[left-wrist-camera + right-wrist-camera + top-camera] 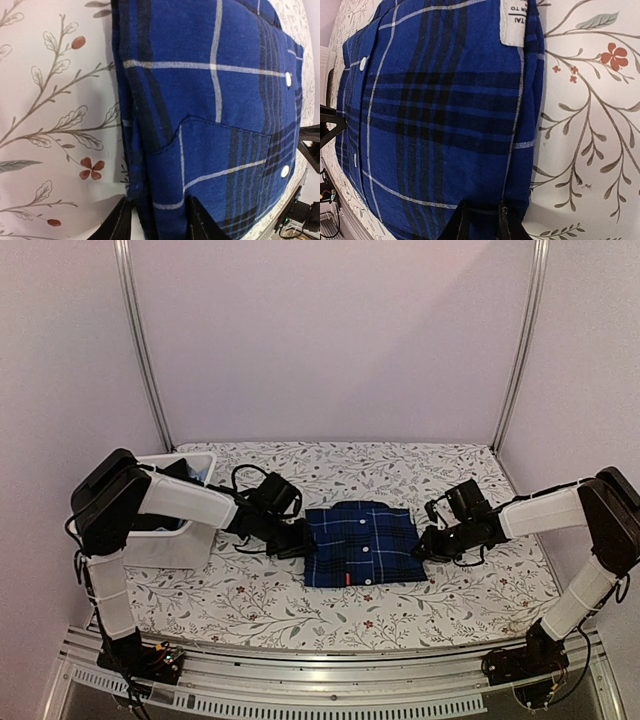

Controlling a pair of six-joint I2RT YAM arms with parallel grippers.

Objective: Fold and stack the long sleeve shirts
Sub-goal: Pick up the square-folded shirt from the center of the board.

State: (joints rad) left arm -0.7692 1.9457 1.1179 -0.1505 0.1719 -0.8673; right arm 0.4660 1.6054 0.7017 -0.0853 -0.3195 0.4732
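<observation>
**A:** Top view first. Shows a navy plaid shirt folded to a neat rectangle, lying flat in the middle of the floral table. Left tool at its left edge, right tool at its right edge. White bin well off to the left.

**B:** Heavy to lift?

**A:** Looks light, soft and floppy. Likely to sag and come unfolded if raised from one side only. Best taken at both side edges together.

**B:** And the left wrist view?

**A:** Shows two dark fingers closing on the thick folded edge, with cloth filling the gap. Chest pocket and white buttons beyond.

**B:** Right wrist view?

**A:** Shows narrow-set fingers pinching the opposite folded edge, with several layers caught between them. White label near the top. Seems a partial hold: not through all the layers, but clear of the buttons.
</observation>
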